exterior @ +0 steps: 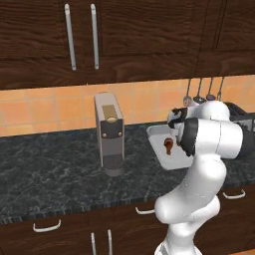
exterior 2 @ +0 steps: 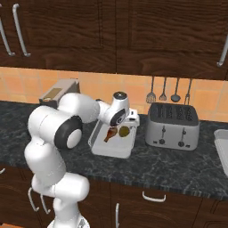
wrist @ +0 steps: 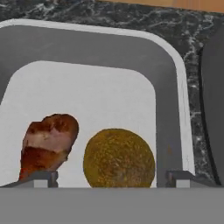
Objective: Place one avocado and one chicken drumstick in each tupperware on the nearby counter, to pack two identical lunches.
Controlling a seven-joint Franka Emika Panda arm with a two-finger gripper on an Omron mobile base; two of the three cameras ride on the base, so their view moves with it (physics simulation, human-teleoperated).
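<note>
One avocado [wrist: 119,157] lies between the parted gripper [wrist: 113,178] fingertips, beside the chicken drumstick [wrist: 47,145], both inside the tupperware [wrist: 175,70].

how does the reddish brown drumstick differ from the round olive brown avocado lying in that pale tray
The reddish-brown club-shaped chicken drumstick is elongated and mottled red and tan; the round olive-brown avocado is a ball speckled olive and brown. In the hand view, the drumstick lies left of the avocado, apart from it. Both rest on the floor of the same pale rectangular tupperware tray.
</note>
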